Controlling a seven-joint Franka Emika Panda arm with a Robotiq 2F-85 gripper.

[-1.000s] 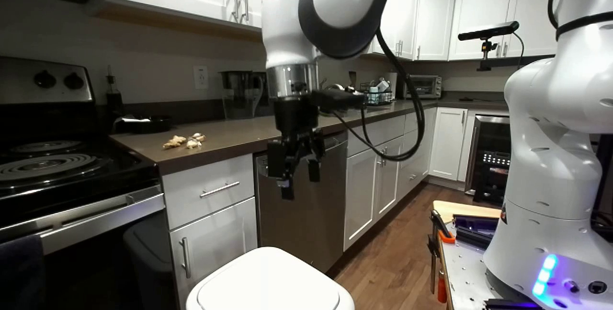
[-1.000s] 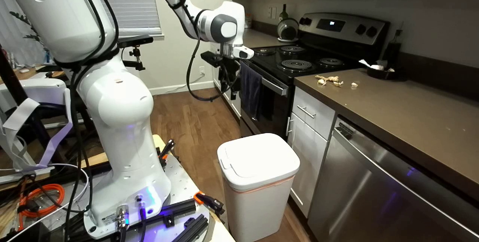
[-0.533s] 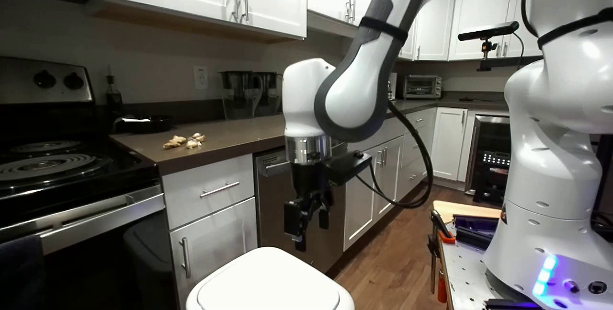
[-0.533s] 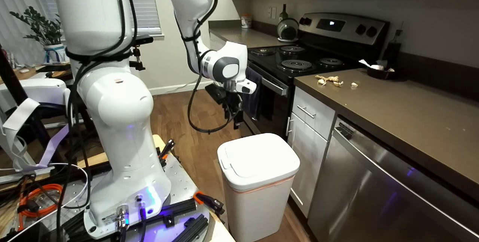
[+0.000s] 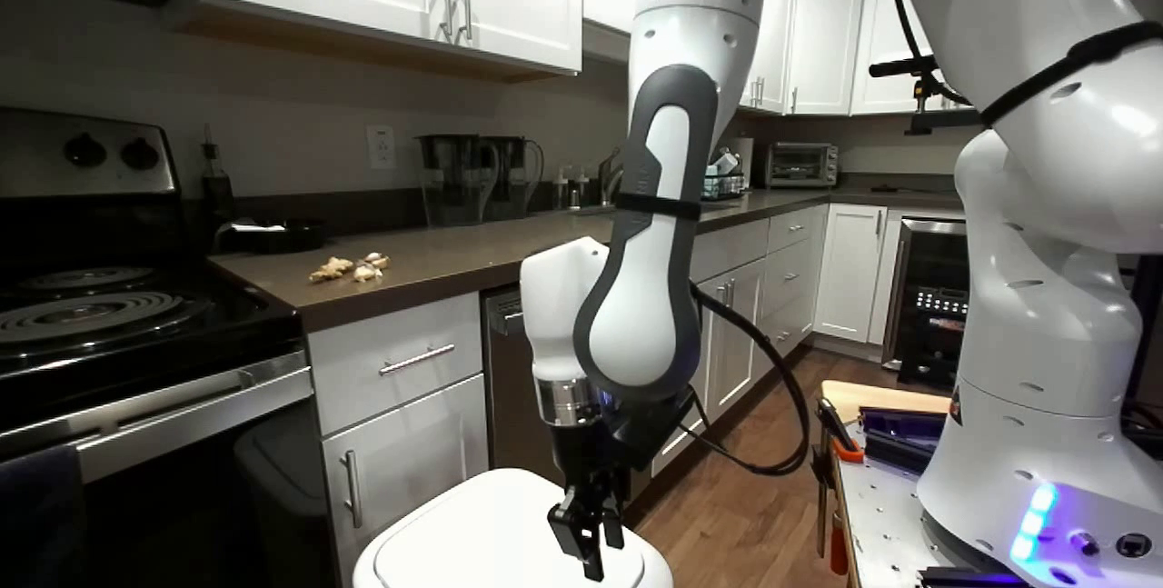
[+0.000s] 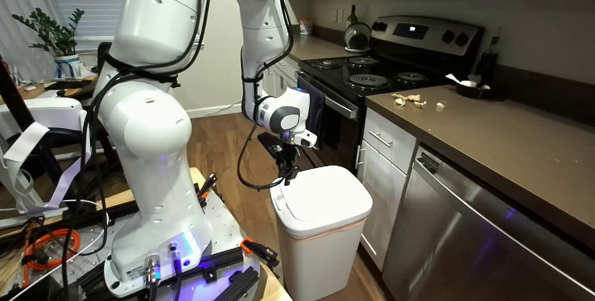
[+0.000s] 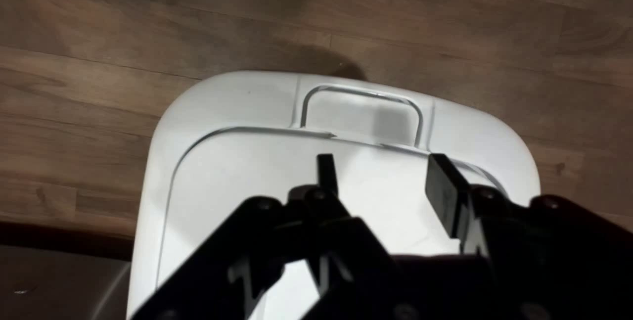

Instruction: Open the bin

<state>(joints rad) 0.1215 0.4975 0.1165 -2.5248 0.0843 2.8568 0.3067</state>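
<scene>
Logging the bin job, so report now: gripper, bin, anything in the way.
Gripper open, above lid, contact unclear. Bin shut. Nothing seen blocking the gripper.

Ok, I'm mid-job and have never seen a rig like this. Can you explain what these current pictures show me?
The machine is one white robot arm with black jaws at its end. Two pictures look at it from outside, from different places. The wrist view looks down from near its end, past the jaws, onto the shut lid of the white bin. In both exterior views, the brown counter holds what look like ginger and garlic, plus a dark dish. The jaws stand open with nothing held between them; whether they touch the lid, I can't tell.
</scene>
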